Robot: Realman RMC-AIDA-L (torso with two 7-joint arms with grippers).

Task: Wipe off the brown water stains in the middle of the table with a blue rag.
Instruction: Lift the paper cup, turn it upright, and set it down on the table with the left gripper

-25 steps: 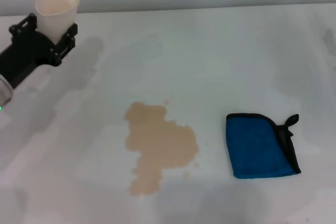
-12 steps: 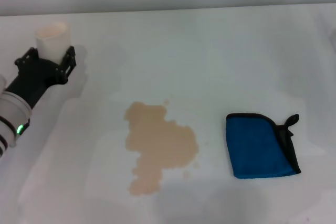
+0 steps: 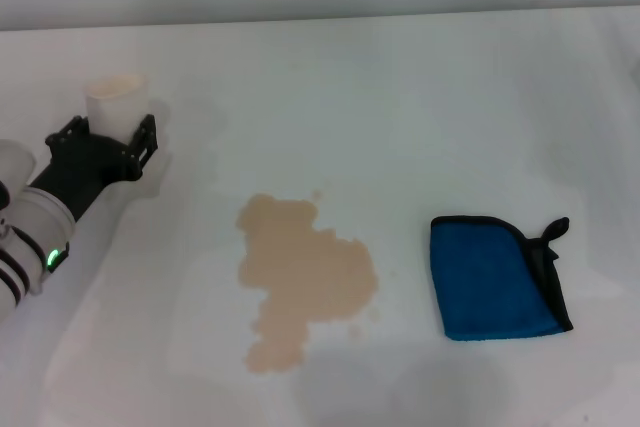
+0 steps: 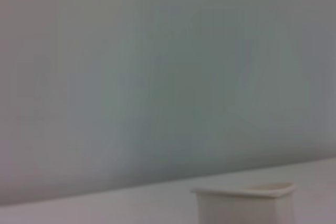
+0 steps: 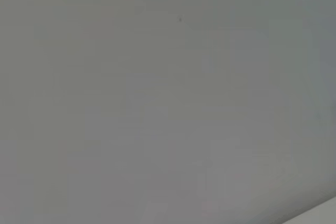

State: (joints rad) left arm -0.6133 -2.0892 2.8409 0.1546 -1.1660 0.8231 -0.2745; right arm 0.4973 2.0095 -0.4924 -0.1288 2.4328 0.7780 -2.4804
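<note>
— Where does everything sit on the desk [image 3: 420, 87]?
— The water stains [image 3: 300, 277] lie near the middle, toward the front. The rag [image 3: 495, 279] lies flat to their right, apart from them.
— And on the left?
— A paper cup [image 3: 117, 102] is held at the far left, behind the stains and well apart from them, between the fingers of the left claw [image 3: 105, 137].

One blue rag [image 3: 497, 280], one paper cup [image 3: 116, 101], one stain puddle [image 3: 302, 276].
</note>
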